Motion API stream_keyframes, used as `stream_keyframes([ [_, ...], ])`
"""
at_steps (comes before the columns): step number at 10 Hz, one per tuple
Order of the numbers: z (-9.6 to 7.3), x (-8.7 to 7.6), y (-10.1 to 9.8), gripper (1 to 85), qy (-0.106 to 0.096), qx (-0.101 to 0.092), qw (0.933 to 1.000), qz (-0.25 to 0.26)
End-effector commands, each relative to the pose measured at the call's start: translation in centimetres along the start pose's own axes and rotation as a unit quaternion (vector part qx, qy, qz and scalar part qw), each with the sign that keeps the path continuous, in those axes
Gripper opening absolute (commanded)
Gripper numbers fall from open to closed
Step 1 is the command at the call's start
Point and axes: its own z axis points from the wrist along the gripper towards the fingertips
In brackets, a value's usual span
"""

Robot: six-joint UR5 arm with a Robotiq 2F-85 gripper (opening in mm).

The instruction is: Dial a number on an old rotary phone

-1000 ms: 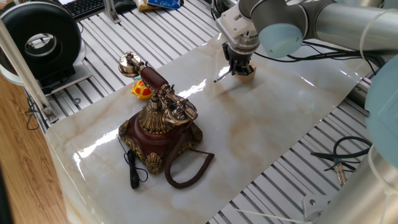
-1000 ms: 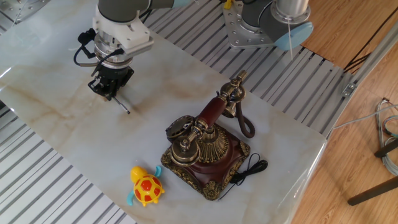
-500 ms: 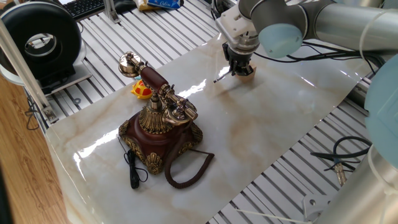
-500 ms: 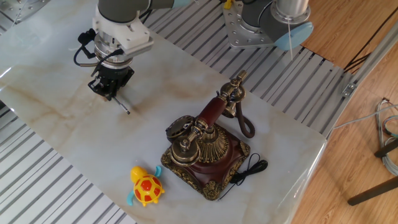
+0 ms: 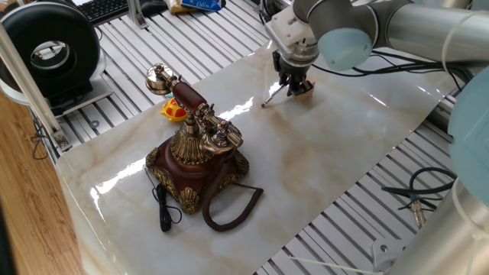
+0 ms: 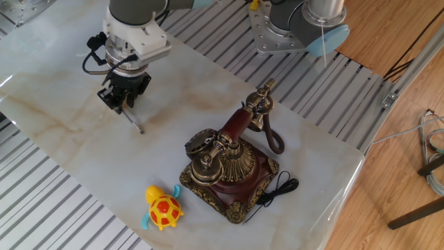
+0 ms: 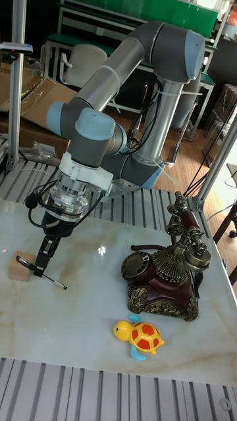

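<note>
A dark red-brown antique phone with ornate brass trim and a coiled brown cord sits on a cream marble-veined glossy table sheet near a yellow plastic turtle toy with an orange shell and blue flippers and a thin silver stylus.

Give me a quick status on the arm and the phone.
Tool shut on the pen, tip angled down at the table. Phone across the table, untouched, handset on its cradle. Toy turtle beside the phone, off the direct path.
</note>
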Motion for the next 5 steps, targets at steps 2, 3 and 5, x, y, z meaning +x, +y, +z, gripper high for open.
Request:
stream_keyframes([
  [2, -0.19, -0.24, -0.08, 38.0, -0.007, -0.002, 1.0000, 0.007],
  [3, -0.35, -0.26, -0.09, 38.0, -0.007, -0.002, 0.9999, 0.007],
  [5, -0.90, -0.18, -0.31, 38.0, -0.004, -0.003, 0.9999, 0.009],
])
